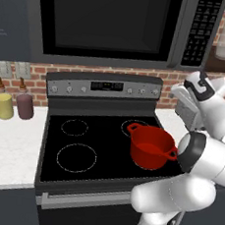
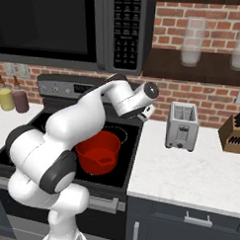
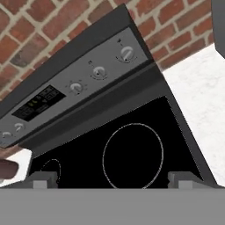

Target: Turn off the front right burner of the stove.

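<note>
Black glass stove (image 1: 103,148) – thin white rings, grey knob panel – end effector (image 3: 112,178) fingers apart, empty.

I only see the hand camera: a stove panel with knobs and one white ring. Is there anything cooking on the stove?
Observer: Yes, a red pot sits on the stove, over the front right ring.
Operator: Wow! Is anything beside the stove on the right?
Observer: A silver toaster stands on the white counter there.
Operator: And on the other side?
Observer: Two jars, one yellow and one maroon, stand by the brick wall.
Operator: What's above the stove?
Observer: A dark microwave with a keypad hangs over it.
</note>
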Robot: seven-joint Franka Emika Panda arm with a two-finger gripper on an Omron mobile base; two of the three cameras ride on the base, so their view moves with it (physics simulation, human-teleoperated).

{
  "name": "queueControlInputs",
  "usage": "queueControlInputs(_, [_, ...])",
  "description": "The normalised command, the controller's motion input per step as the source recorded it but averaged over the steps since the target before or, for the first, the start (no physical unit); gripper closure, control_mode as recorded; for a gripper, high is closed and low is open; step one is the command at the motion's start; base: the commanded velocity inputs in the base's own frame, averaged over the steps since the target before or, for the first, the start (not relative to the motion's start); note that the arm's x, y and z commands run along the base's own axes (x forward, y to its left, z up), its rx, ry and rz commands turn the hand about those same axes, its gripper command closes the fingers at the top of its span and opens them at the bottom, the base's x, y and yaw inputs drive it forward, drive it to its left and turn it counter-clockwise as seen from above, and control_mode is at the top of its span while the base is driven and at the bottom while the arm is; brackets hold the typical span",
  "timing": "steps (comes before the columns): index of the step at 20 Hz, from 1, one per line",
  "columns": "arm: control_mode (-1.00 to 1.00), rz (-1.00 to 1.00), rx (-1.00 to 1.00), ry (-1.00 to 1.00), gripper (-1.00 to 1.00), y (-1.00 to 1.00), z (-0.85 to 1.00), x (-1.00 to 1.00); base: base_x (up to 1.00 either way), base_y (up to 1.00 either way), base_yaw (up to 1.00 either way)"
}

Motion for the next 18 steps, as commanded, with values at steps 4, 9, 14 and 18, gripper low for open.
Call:
queueControlInputs(4, [-1.00, -0.08, 0.04, -0.10, -1.00, -0.02, -0.08, 0.28, 0.00, 0.00, 0.00])
queueControlInputs(9, [-1.00, -0.11, 0.05, -0.10, -1.00, 0.00, -0.02, 0.34, 0.00, 0.00, 0.00])
queueControlInputs(14, [-1.00, -0.15, 0.08, -0.08, -1.00, 0.00, -0.15, 0.46, 0.00, 0.00, 0.00])
queueControlInputs(18, [-1.00, -0.12, 0.11, -0.01, -1.00, 0.00, -0.21, 0.44, 0.00, 0.00, 0.00])
